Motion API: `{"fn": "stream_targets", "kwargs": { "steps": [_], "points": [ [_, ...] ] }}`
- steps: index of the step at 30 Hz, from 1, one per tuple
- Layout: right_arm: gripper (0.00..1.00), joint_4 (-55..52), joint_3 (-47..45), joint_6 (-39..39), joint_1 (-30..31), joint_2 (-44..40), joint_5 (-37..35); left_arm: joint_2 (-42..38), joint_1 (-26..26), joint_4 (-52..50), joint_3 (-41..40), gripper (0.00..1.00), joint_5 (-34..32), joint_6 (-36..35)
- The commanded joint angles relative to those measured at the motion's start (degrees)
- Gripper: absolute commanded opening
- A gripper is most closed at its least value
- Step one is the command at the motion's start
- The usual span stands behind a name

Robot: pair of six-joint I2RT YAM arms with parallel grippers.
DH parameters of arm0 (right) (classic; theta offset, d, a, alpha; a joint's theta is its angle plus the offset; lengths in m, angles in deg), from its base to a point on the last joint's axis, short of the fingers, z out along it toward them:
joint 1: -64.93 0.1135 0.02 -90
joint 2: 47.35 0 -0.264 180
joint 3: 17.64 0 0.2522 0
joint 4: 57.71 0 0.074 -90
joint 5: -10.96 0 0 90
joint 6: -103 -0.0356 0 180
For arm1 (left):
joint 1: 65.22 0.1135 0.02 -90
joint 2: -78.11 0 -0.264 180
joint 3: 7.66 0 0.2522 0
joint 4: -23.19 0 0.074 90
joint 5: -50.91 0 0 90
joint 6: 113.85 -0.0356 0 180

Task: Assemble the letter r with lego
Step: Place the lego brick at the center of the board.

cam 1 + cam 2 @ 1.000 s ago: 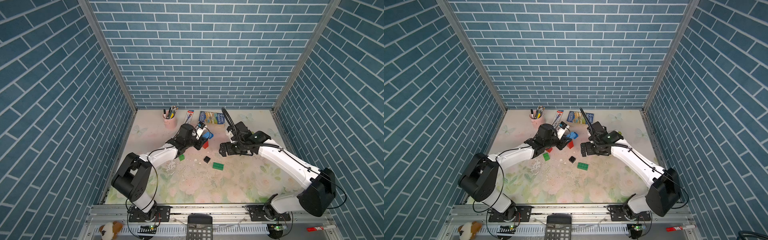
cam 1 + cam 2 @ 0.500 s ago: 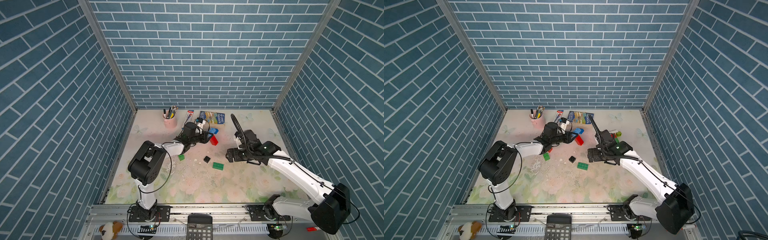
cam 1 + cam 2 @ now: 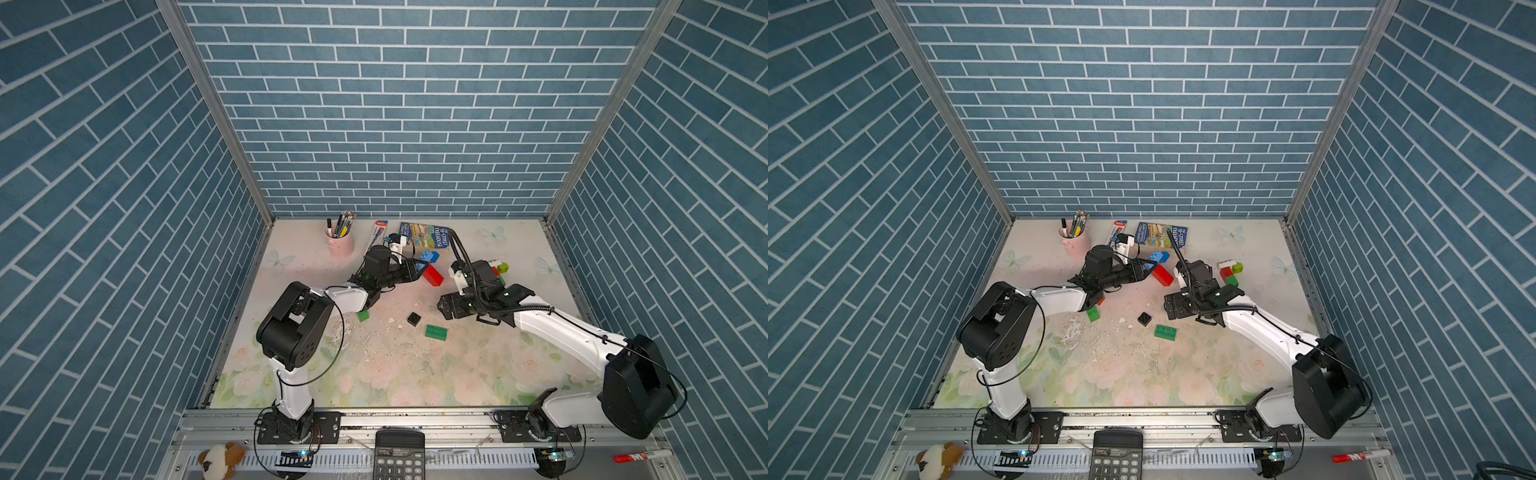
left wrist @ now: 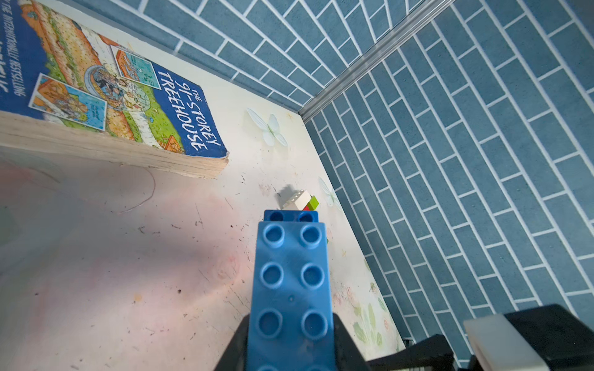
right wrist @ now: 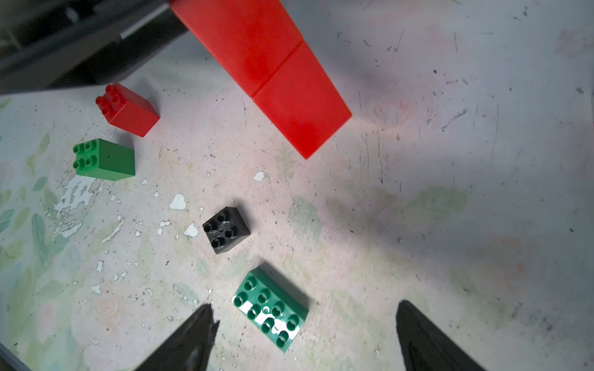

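The floral bench point(image 3: 457, 374) is carrying the whole scene. The left arm point(image 3: 345, 297) is reaching toward the back of the bench. The right arm point(image 3: 557, 332) is stretching in from the front right.

A book point(image 3: 426, 237) is lying flat by the back wall, with a pink cup point(image 3: 340, 243) of pens standing near it. A calculator point(image 3: 399, 455) is resting on the front rail.

The left pincer point(image 4: 291, 337) is clamping shut on the long blue brick point(image 4: 291, 279), gripping it by its sides with the studs facing the wrist camera. A red bar point(image 5: 276, 74) of two joined bricks is jutting out past the same pincer. I cannot tell whether it is joined to the blue one. A second blue brick point(image 3: 431, 256) is sitting just beyond, near the book.

The right pincer point(image 5: 303, 306) is standing wide open and gripping nothing. The long green brick point(image 5: 271, 313) is lying studs up on the bench, showing between the fingertips point(image 5: 205, 313) and untouched by them.

A cluster of white, lime, red and green bricks point(image 3: 500, 268) is sitting behind the right wrist. The black square brick point(image 5: 226, 229) is lying near the long green one. The green square brick point(image 5: 104, 159) and the red square brick point(image 5: 128, 109) are lying just beside each other, by the left forearm.
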Motion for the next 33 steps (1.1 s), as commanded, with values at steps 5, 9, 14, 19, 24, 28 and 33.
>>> {"fn": "stream_targets", "kwargs": {
  "steps": [5,9,14,19,24,28,33],
  "points": [
    [0.89,1.4,4.5,4.7,-0.2,2.5,-0.6,1.1,-0.4,4.8,-2.4,0.35,-0.6,4.1],
    [0.89,0.5,4.2,4.3,-0.2,0.7,-1.0,2.2,-0.4,7.5,-3.9,0.35,-1.4,6.0],
    [0.89,-0.6,2.8,3.0,-0.2,-2.6,-2.1,2.8,-0.5,11.5,-6.5,0.36,-3.8,8.8],
    [0.89,-1.8,1.8,1.9,-0.2,-5.7,-3.3,3.1,-1.4,16.3,-9.3,0.36,-7.4,12.0],
    [0.89,-2.7,1.4,0.6,-0.2,-7.8,-4.3,3.9,-2.3,22.5,-12.7,0.36,-12.3,16.4],
    [0.88,-3.0,0.8,-0.1,-0.2,-9.2,-4.9,6.0,-2.7,30.5,-15.3,0.37,-15.8,21.7],
    [0.89,-3.5,0.2,-0.7,-0.2,-10.7,-5.4,7.4,-4.1,37.6,-18.0,0.37,-21.6,24.2]
  ]
}}
